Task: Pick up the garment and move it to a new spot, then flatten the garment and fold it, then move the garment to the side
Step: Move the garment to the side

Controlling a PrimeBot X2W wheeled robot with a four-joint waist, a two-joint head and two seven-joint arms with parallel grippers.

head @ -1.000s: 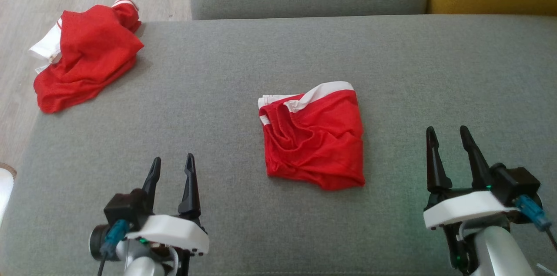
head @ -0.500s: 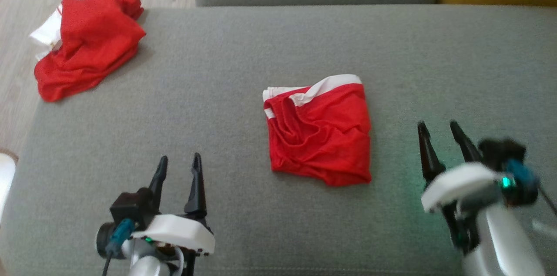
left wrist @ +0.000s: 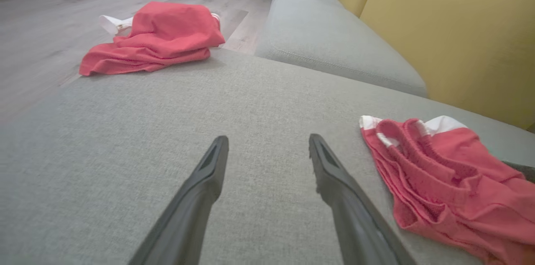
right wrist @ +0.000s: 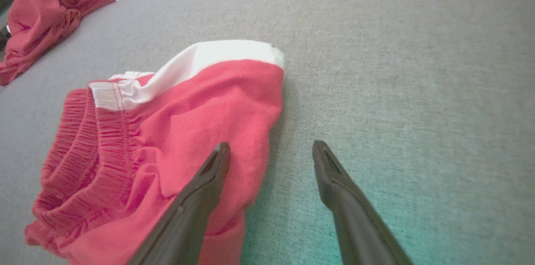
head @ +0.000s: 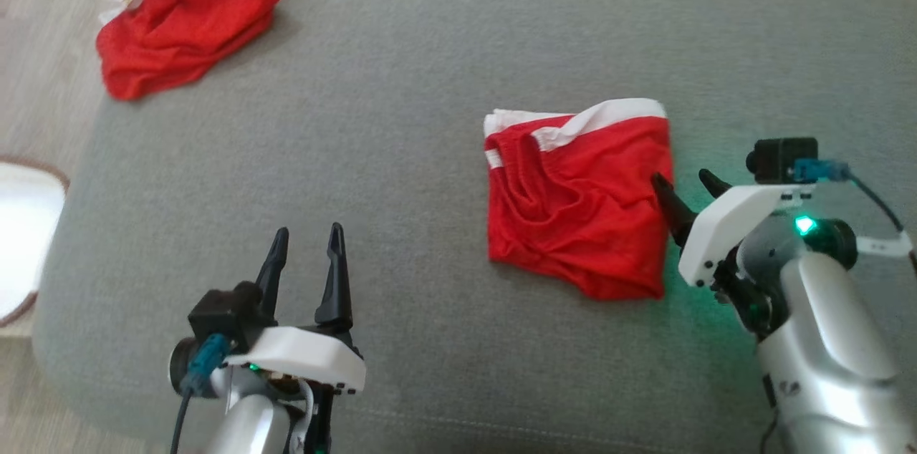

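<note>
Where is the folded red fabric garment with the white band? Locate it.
In the head view the folded red fabric garment lies right of centre on the grey couch cushion, its right edge at the open right gripper.

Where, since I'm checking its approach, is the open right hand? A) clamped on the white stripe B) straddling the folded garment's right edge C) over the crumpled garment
B: the right hand has one finger over the folded garment, the other over bare cushion.
</note>
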